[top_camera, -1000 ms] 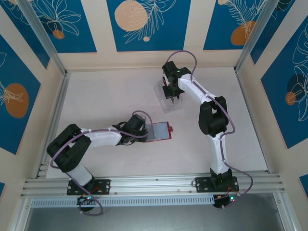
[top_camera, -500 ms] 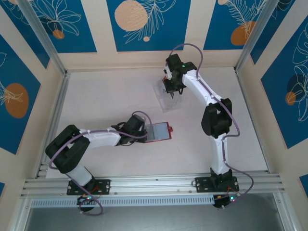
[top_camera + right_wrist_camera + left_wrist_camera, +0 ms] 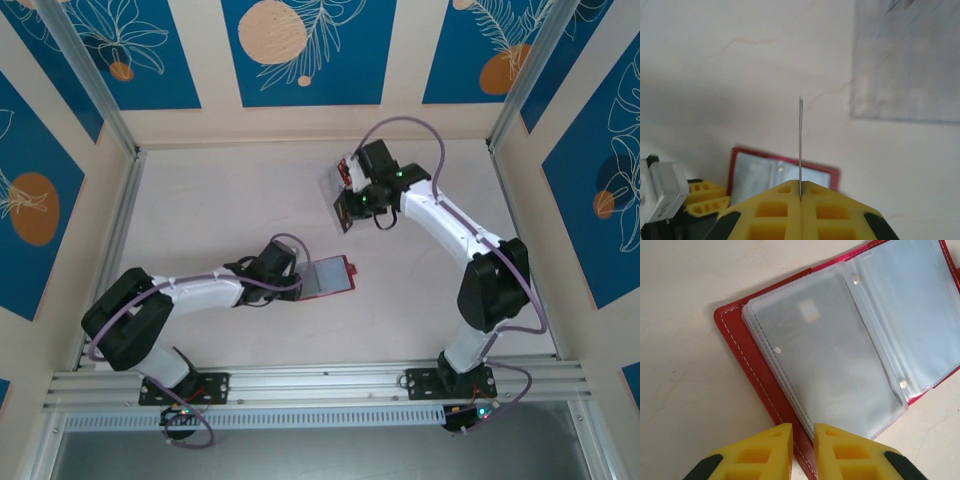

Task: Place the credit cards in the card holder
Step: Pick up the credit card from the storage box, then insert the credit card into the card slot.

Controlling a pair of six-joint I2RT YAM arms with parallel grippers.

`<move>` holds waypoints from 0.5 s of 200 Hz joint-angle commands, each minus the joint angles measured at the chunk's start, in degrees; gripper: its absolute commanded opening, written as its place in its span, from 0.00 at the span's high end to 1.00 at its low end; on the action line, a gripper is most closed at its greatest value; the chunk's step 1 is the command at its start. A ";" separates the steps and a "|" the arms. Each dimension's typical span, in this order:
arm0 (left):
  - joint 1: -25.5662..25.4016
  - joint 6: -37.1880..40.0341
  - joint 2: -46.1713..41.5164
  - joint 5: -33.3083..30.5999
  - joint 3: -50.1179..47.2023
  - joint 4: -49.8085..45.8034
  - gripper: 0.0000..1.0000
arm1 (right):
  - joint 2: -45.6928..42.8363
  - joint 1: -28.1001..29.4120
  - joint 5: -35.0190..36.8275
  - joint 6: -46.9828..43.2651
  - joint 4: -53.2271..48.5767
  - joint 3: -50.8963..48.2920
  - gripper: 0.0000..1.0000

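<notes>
Now right fingers (image 3: 800, 197) clamped on credit card (image 3: 800, 145); left fingers (image 3: 802, 440) nearly together on card holder (image 3: 765, 400) edge. Risk: card misses pocket, holder slides.

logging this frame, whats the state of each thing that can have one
red folding card holder: open flat on table, clear sleeves up
thin dark plastic card: held edge-on, lifted
clear plastic tray: on table
left gripper: nearly shut at holder's edge
right gripper: shut on card

left fingers (image 3: 802, 452) nearly closed | right fingers (image 3: 800, 200) clamped together
</notes>
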 commanded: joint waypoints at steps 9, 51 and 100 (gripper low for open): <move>0.11 1.19 -1.71 0.63 -0.15 -2.01 0.82 | -4.29 2.02 -7.51 6.53 12.86 -11.05 1.00; 0.08 1.37 -4.49 0.03 1.83 -4.13 0.76 | -6.92 2.03 -12.08 11.24 25.12 -23.55 1.00; -0.30 2.64 0.20 0.12 6.57 -5.64 0.72 | -5.34 2.03 -14.13 13.15 29.43 -26.64 1.00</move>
